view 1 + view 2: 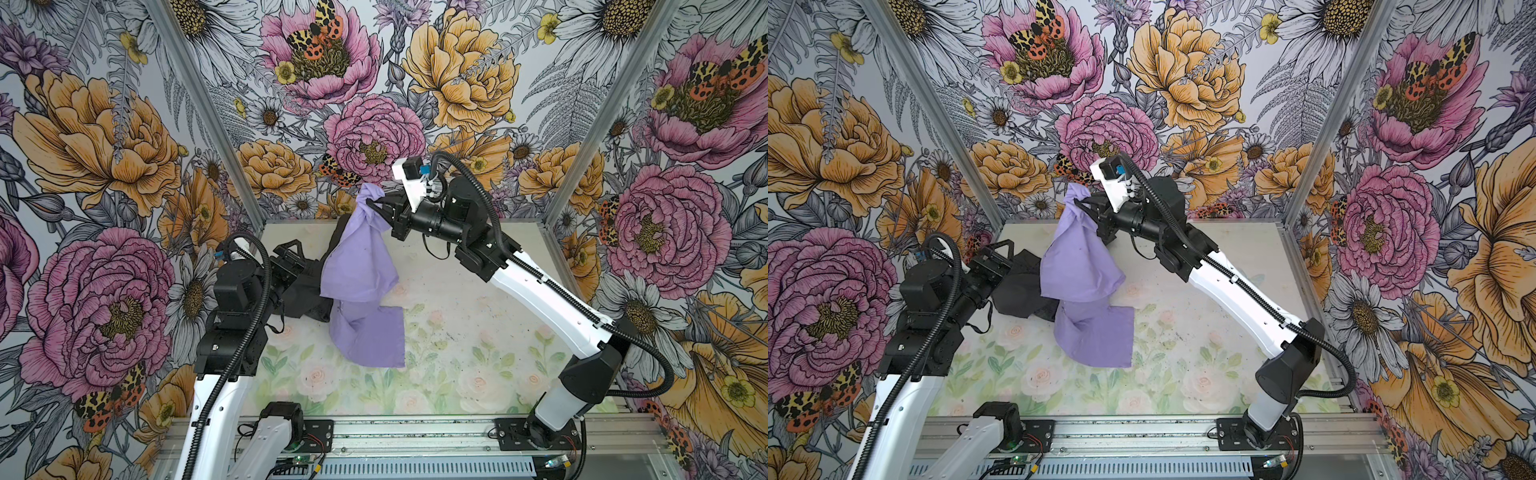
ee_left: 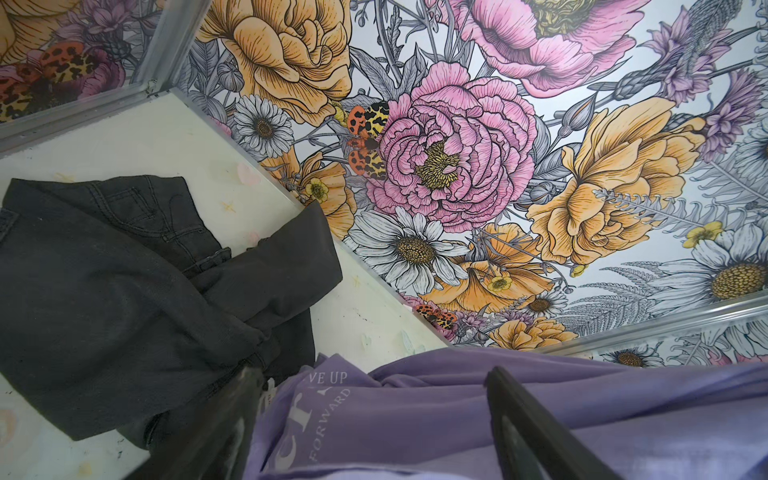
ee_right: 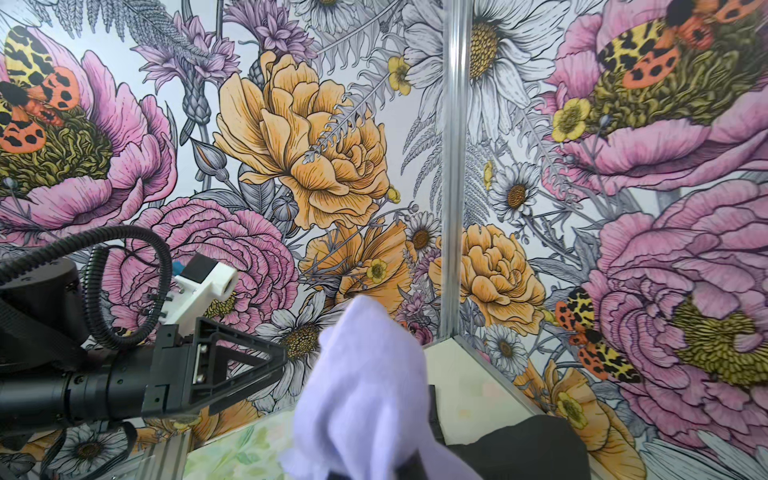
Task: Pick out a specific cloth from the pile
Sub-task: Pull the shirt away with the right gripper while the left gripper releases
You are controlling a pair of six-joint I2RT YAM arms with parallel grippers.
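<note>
The lavender cloth (image 1: 358, 268) (image 1: 1080, 268) hangs from my right gripper (image 1: 374, 205) (image 1: 1082, 203), which is shut on its bunched top, high above the table's back. Its lower end drapes onto the table. In the right wrist view the cloth (image 3: 365, 395) covers the jaws. The pile (image 1: 305, 293) (image 1: 1019, 289) of dark charcoal garments lies to the left of the cloth and partly behind it. My left gripper (image 1: 296, 251) (image 1: 1000, 254) is over the pile, open. In the left wrist view its fingers (image 2: 536, 419) stand wide apart, with the cloth (image 2: 415, 411) showing between them beside the pile (image 2: 124, 291).
Flower-printed walls and metal posts (image 1: 208, 108) close in the cell on three sides. The back wall is close behind my right gripper. The table (image 1: 457, 332) has a pale floral mat, with an aluminium rail (image 1: 415, 436) along the front.
</note>
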